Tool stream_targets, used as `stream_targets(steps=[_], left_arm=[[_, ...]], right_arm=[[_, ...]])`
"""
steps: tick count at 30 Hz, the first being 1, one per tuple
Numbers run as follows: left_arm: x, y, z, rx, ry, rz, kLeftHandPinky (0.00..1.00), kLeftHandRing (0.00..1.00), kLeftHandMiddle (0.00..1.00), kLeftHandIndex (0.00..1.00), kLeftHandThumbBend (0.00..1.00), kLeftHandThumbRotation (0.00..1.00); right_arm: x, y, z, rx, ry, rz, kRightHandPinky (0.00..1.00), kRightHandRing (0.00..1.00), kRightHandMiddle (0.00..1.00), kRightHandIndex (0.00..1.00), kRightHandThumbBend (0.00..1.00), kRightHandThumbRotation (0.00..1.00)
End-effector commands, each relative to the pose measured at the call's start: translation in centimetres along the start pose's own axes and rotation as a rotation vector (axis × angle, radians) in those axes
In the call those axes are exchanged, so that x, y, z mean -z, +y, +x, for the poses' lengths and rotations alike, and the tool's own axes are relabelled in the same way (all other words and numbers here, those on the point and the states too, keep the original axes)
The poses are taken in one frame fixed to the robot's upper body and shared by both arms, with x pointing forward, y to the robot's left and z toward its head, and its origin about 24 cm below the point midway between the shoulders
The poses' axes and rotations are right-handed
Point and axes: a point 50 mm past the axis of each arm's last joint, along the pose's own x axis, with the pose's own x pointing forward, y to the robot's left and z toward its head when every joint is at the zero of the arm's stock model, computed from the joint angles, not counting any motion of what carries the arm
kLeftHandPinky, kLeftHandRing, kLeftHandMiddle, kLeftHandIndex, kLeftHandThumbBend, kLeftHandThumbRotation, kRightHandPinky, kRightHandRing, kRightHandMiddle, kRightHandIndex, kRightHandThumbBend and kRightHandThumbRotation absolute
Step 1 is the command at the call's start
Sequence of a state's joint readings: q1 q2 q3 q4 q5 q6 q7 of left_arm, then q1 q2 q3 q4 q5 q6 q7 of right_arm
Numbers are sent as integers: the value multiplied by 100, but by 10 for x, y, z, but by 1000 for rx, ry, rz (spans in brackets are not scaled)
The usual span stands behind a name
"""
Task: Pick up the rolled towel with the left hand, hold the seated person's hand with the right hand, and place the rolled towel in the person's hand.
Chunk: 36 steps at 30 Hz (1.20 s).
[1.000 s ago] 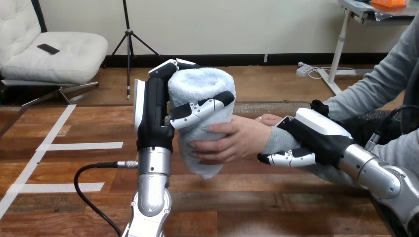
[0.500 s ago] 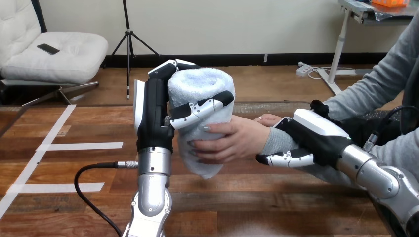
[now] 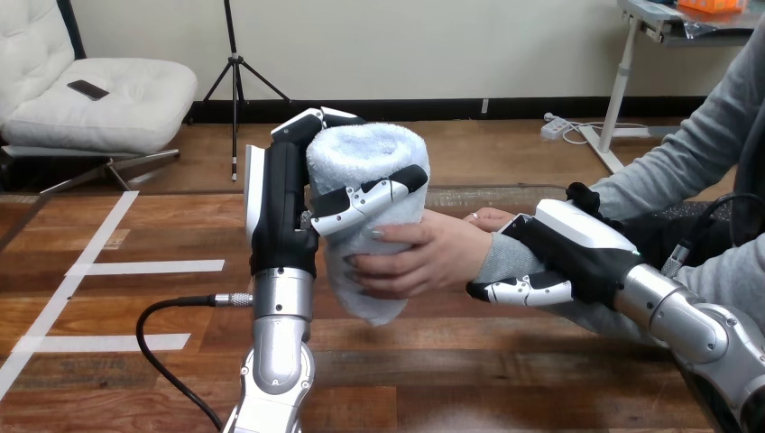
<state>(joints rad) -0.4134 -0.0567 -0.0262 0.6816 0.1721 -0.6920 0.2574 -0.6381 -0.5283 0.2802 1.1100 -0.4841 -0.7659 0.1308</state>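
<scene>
The rolled towel (image 3: 365,153) is seen upright at centre frame, lifted clear of the wooden table (image 3: 505,379), pale blue terry with the spiral end facing up. It is clamped by the left hand (image 3: 281,212), left of centre: the thumb is laid across the towel's front and the fingers are hooked over the top rear edge. The person's hand (image 3: 424,257) is reached in from the right, and its fingers are already curled round the towel's lower half, so both hands are on the roll. The right hand (image 3: 573,248), at right of frame, is wrapped round the person's wrist (image 3: 501,257) at the grey sleeve, with the shell on top and the thumb tucked underneath. The towel is judged light, soft and compressible, not fragile and not slippery. The roll could loosen or sag if it is taken near an end, so it is best gripped round the mid-body, where the layers are pinned together. The handover is judged nearly done; release by the left hand looks to be the step left.
</scene>
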Motion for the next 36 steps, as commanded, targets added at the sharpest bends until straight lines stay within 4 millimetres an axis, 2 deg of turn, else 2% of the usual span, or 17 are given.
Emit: stream_targets(steps=[1, 12, 16, 22, 28, 30, 36], left_arm=[[-25, -14, 26, 43, -122, -23, 33, 38, 41, 40, 80, 0], [-24, -12, 25, 52, -124, -24, 33, 38, 41, 40, 80, 0], [-22, -12, 25, 90, -75, -76, 33, 39, 42, 40, 80, 0], [-17, -10, 25, 174, -13, -87, 38, 46, 51, 49, 87, 1], [-15, -7, 25, 235, 15, -43, 53, 65, 68, 64, 94, 27], [-14, -6, 25, 245, 19, -32, 62, 73, 76, 72, 97, 41], [-13, -4, 24, 264, 39, -30, 78, 85, 86, 81, 99, 61]], right_arm=[[-33, -38, 22, 116, -138, -41, 13, 17, 23, 26, 51, 59], [-31, -38, 21, 120, -132, -32, 14, 18, 24, 27, 51, 57], [-31, -39, 20, 125, -133, -35, 14, 17, 24, 26, 51, 56], [-30, -38, 20, 126, -129, -35, 13, 17, 23, 26, 50, 55], [-28, -38, 19, 125, -123, -32, 13, 17, 23, 26, 50, 55], [-28, -38, 19, 124, -122, -32, 13, 17, 23, 26, 50, 55], [-27, -38, 18, 124, -120, -36, 13, 17, 24, 26, 50, 55]])
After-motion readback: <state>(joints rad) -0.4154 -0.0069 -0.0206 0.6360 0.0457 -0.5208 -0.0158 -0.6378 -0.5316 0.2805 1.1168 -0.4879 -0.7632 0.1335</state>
